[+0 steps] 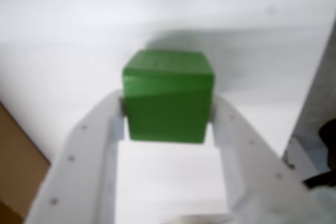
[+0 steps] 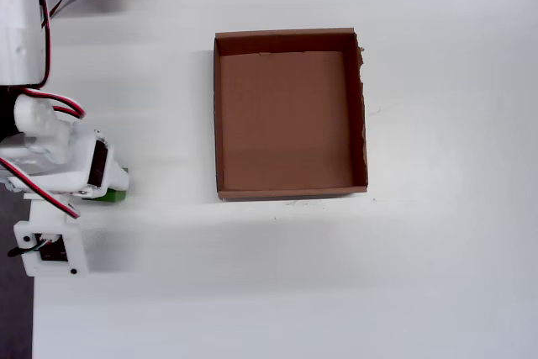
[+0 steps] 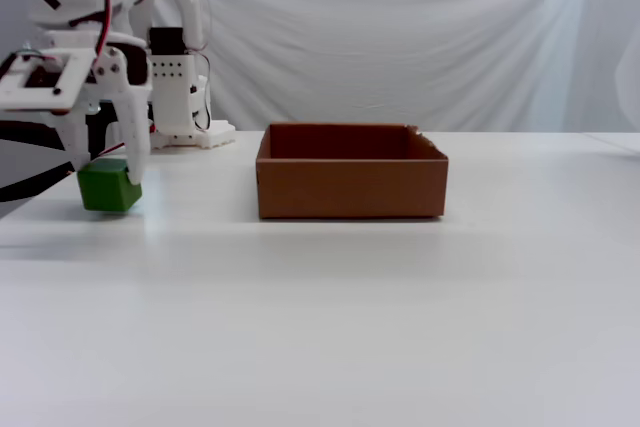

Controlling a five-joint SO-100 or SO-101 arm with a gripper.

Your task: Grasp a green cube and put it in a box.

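In the fixed view, the white plastic robot arm [image 3: 100, 7] is standing at the far left of the flat white table [image 3: 330, 317], and its white two-finger gripper [image 3: 108, 175] is pointing down. The two jaws are pinching the small bright-green cube [image 3: 108, 187] from both sides, and the cube is sitting tilted, right at the table top. In the wrist view, the green cube [image 1: 168, 95] is sitting squeezed between the white fingers [image 1: 105, 129], with a white finger touching each side. In the overhead view, only a little green edge of the cube [image 2: 108, 196] is peeking out from under the arm. To the right, well apart from the cube, the shallow brown cardboard box [image 3: 350, 187] is sitting open near the middle of the table.
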